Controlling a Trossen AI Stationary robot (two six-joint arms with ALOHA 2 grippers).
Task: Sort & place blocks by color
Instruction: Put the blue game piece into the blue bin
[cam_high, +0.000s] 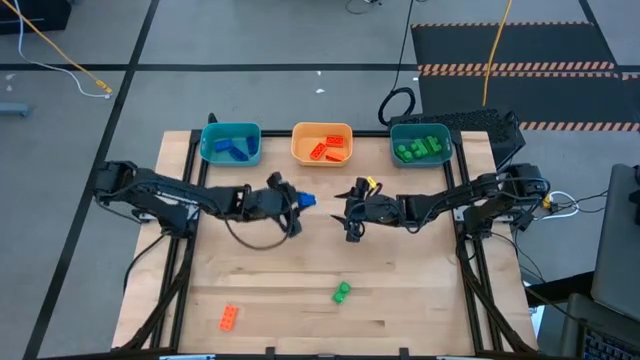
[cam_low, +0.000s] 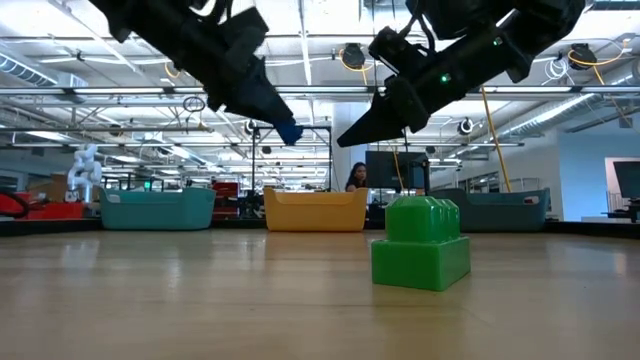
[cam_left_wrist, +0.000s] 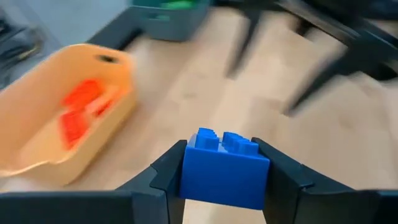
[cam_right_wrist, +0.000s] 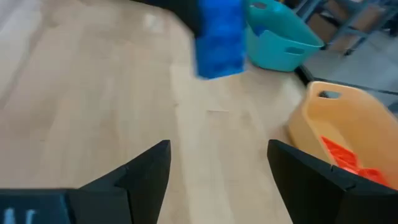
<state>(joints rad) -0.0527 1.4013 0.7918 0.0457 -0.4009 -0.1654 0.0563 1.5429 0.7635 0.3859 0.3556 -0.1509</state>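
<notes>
My left gripper (cam_high: 298, 203) is shut on a blue block (cam_left_wrist: 225, 168) and holds it above the middle of the table; the block also shows in the low view (cam_low: 290, 132). Just to its right, my right gripper (cam_high: 350, 214) stands open with nothing between its fingers (cam_right_wrist: 146, 171), facing the blue block (cam_right_wrist: 219, 40). A green block (cam_high: 342, 292) and an orange-red block (cam_high: 229, 317) rest on the tabletop near the front edge. In the low view the green block (cam_low: 420, 243) stands studs up. My left gripper pinches the blue block by two opposite side faces (cam_left_wrist: 186, 171) between its two fingers. The fingers come from the table's left, slanting a little downward. The block sits with its studs toward my right gripper, lifted clear of the table.
Three trays stand in a row at the far edge: a teal one (cam_high: 232, 143) with blue blocks, an orange one (cam_high: 322, 143) with orange-red blocks, and a dark teal one (cam_high: 420, 146) with green blocks. A green block and an orange-red block lie on the wood between the grippers and the front edge.
</notes>
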